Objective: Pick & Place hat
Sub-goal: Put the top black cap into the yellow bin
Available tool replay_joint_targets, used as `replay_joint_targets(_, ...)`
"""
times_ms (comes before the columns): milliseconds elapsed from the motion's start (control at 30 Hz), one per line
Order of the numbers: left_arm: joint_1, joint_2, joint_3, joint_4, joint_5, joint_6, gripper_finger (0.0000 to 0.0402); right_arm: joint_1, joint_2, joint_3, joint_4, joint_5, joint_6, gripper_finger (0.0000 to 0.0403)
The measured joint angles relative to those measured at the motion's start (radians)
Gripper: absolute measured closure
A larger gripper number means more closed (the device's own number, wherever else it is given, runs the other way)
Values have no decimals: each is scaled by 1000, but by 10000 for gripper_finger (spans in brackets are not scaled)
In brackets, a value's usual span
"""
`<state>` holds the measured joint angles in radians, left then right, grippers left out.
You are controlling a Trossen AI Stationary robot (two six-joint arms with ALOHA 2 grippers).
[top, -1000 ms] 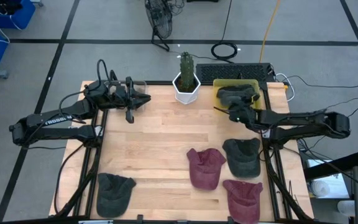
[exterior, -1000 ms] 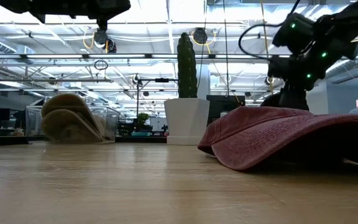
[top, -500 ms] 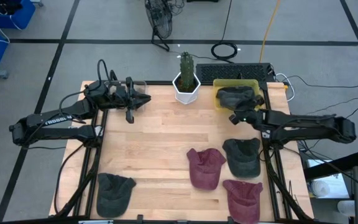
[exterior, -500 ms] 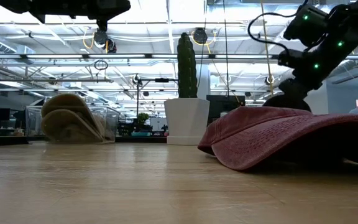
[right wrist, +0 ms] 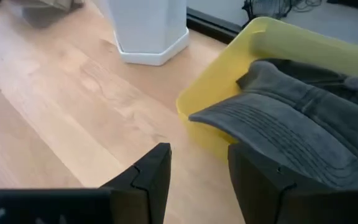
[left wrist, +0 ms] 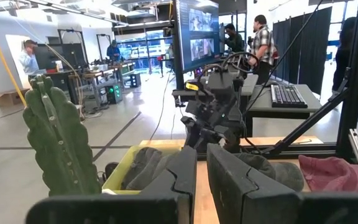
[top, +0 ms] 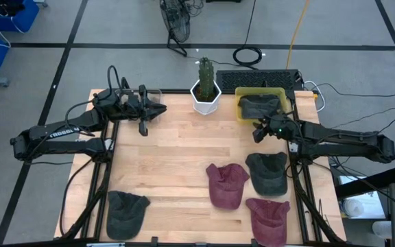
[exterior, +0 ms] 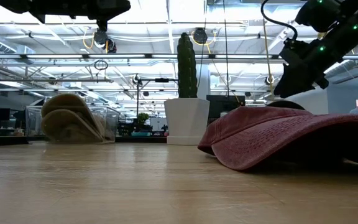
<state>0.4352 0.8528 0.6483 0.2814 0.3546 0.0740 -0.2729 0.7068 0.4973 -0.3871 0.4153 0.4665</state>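
Note:
A grey hat [right wrist: 303,118] lies in the yellow bin [right wrist: 225,84] at the table's far right, its brim over the bin's near rim. In the high view the same hat [top: 259,106] fills the bin [top: 260,90]. My right gripper [right wrist: 197,174] is open with nothing between its fingers; it hovers [top: 258,132] just in front of the bin. On the table lie a dark grey hat [top: 267,171], two maroon hats [top: 226,184] [top: 269,218] and another dark grey hat [top: 125,211]. My left gripper [top: 162,110] waits shut at the far left, raised and level.
A cactus in a white pot [top: 206,92] stands at the far edge, left of the bin. A clear box with tan things [exterior: 73,118] sits under the left arm. Bare wood [top: 177,151] lies in the table's middle. People stand in the room beyond.
My right gripper has drawn back from the yellow bin toward the table's right and near side and rolled its wrist. The grey hat stays lying in the bin. My left arm has kept still.

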Motion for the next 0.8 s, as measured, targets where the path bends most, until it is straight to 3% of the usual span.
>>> replay_joint_targets(267,0,0,0,6,0,0,355,0,56,-71,150,70,5,277)
replay_joint_targets(467,0,0,0,6,0,1,355,-27,52,-211,336,250,-29,311)
replay_joint_targets(633,0,0,0,7,0,7,355,-53,39,-314,557,262,-41,334)
replay_joint_targets(800,0,0,0,7,0,7,355,-93,35,-359,601,266,-32,354)
